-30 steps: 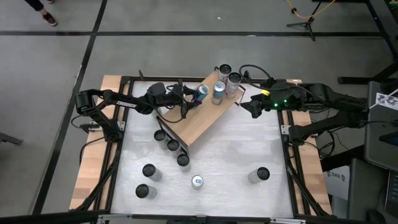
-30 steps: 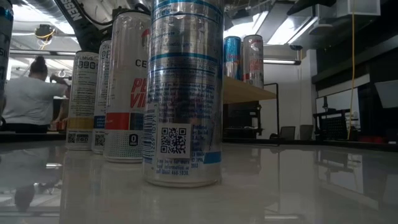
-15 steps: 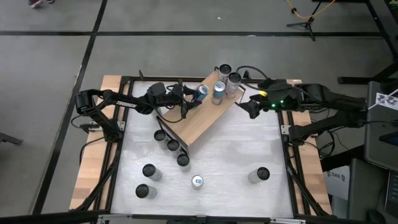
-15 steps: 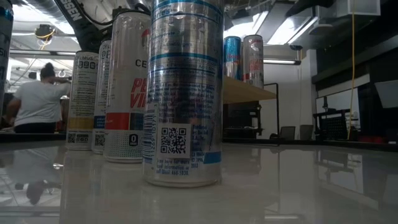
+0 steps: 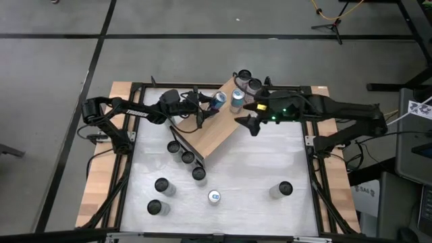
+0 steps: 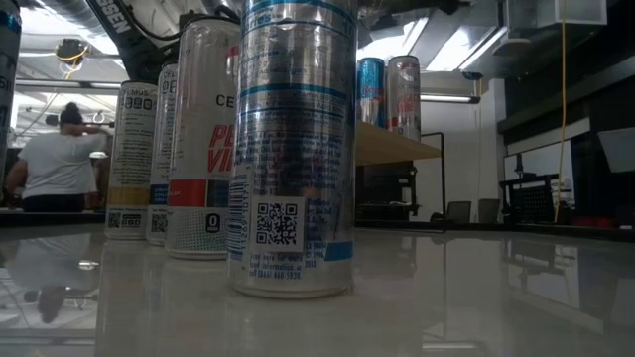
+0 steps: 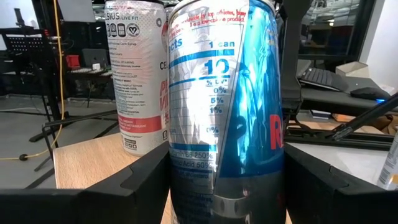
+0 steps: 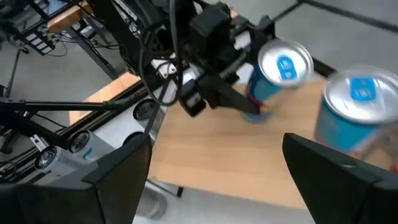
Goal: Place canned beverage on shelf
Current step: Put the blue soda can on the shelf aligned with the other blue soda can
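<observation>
High view: left gripper clamped on blue can, tilted, over the shelf top surface, w/ other cans beside it on the board's far end. Right gripper spread wide, holding nothing, over the shelf's right edge. More cans stand on table along the shelf's near-left side.

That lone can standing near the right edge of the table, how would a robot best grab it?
Probably around its round side wall, about halfway up, with the fingers coming in level from the right. The lone can stands upright with nothing close by, and the open right gripper belongs to the nearer arm.
</observation>
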Available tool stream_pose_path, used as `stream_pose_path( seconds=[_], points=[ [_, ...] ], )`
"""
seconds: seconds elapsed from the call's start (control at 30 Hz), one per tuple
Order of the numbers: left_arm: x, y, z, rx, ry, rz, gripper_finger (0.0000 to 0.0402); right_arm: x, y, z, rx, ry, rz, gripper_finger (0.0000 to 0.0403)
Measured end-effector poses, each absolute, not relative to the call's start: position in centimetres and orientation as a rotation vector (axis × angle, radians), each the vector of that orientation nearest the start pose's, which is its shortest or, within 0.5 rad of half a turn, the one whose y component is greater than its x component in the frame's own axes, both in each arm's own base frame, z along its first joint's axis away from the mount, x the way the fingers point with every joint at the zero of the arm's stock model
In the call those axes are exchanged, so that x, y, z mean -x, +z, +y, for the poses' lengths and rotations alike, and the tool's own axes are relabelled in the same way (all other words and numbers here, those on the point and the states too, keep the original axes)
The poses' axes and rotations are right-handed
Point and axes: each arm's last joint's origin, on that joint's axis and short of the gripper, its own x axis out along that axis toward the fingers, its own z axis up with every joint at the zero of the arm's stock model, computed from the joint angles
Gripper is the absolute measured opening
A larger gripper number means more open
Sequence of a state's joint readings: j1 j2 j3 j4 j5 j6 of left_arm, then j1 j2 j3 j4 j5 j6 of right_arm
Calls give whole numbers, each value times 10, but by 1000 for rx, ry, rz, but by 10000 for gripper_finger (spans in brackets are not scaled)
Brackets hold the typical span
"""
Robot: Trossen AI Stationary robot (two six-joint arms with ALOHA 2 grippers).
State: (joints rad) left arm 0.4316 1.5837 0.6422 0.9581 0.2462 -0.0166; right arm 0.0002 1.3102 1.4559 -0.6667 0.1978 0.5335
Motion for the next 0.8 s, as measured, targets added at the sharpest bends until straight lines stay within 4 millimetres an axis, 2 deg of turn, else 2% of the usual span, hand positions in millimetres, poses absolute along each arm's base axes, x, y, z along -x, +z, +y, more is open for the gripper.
stream_pose_path(
  seconds=[0.2, 0.8],
  points=[
    [-286, 206, 124, 11, 185, -17, 243, -284, 399, -6, -396, -322, 455, 356],
    [-286, 206, 124, 11, 184, -17, 243, -321, 361, -6, -377, -347, 587, 356]
  ],
)
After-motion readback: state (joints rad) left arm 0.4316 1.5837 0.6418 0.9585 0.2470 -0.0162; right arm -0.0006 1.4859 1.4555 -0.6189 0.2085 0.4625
